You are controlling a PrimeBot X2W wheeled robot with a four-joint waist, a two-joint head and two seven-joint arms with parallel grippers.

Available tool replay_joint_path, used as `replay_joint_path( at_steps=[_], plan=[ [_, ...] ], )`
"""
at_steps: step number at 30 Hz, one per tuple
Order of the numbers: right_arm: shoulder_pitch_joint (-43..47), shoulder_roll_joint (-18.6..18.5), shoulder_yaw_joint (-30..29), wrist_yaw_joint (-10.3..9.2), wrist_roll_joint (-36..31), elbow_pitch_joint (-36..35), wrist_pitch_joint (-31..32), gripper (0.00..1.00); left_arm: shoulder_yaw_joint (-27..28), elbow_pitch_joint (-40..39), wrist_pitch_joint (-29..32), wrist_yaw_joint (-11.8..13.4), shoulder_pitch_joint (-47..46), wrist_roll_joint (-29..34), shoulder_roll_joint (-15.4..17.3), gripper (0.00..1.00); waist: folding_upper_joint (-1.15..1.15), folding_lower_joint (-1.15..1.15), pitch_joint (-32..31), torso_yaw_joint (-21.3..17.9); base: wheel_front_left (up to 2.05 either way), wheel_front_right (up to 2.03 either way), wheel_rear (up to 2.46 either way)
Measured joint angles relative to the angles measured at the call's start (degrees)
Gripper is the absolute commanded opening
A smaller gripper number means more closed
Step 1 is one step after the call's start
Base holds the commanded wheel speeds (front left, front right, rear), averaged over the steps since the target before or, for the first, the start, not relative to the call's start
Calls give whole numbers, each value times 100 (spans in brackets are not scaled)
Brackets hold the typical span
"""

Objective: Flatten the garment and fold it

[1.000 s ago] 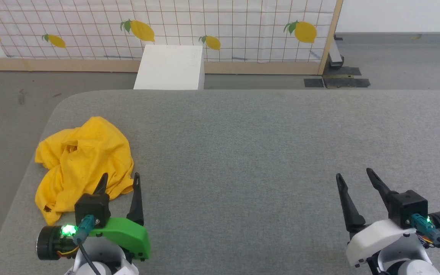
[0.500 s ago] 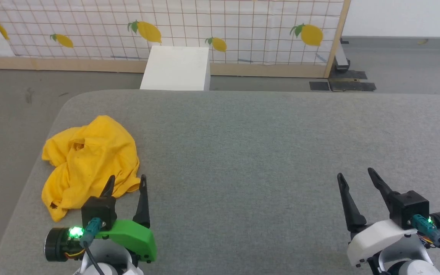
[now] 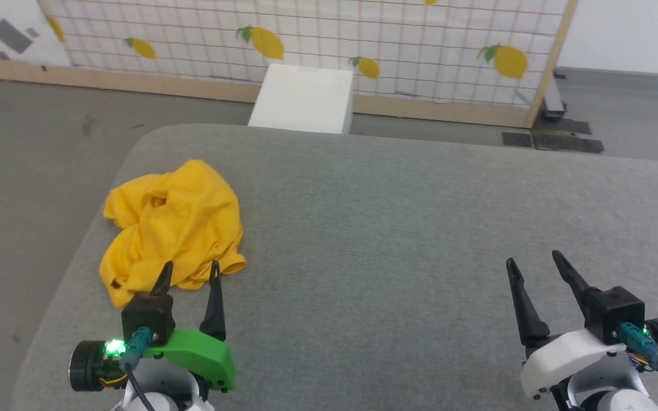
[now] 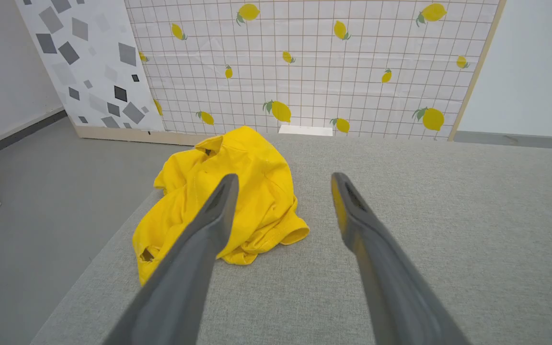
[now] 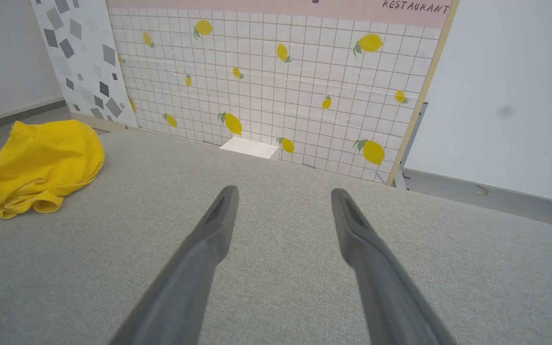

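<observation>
The crumpled bright yellow cloth garment shows one solid colour; the flat fabric-covered table is muted grey. Dark fingers meet a green housing on the left end effector and a white one on the right end effector. The white grid-lined screen carries yellow lemons with green leaves, seemingly pink along its top

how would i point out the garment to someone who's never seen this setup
A wide grey padded table stands before a lemon-print grid screen. Near its left edge lies the garment, a crumpled bright yellow heap just ahead of the left gripper. It is the one bright, rumpled thing on that plain grey surface.
</observation>
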Motion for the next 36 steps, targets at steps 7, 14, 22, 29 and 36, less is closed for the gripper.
replay_joint_path(
  at_steps=[7, 14, 22, 29, 36],
  plan=[
    [1, 0, -3, 0, 1, 11, -31, 100, -44, 23, -83, 33, -4, -122, 51, 100, 0, 0, -4, 383, 0, 0, 0],
    [1, 1, 5, 0, 4, 14, -52, 100, -73, 42, -177, 103, -5, -222, 114, 100, 0, 0, 10, 790, -1, -1, -1],
    [1, 2, 8, 0, 10, 14, -85, 100, -94, 59, -253, 180, -2, -305, 163, 100, 0, 0, 28, 1146, -7, -7, -7],
    [1, 2, -2, 0, 11, 22, -109, 100, -129, 74, -335, 264, 1, -466, 202, 100, 0, 0, 28, 1357, 0, 0, 0],
    [1, 2, -5, 0, 30, 23, -152, 100, -189, 119, -432, 312, 2, -538, 248, 100, 0, 0, 31, 1509, 0, 0, 0]
  ],
)
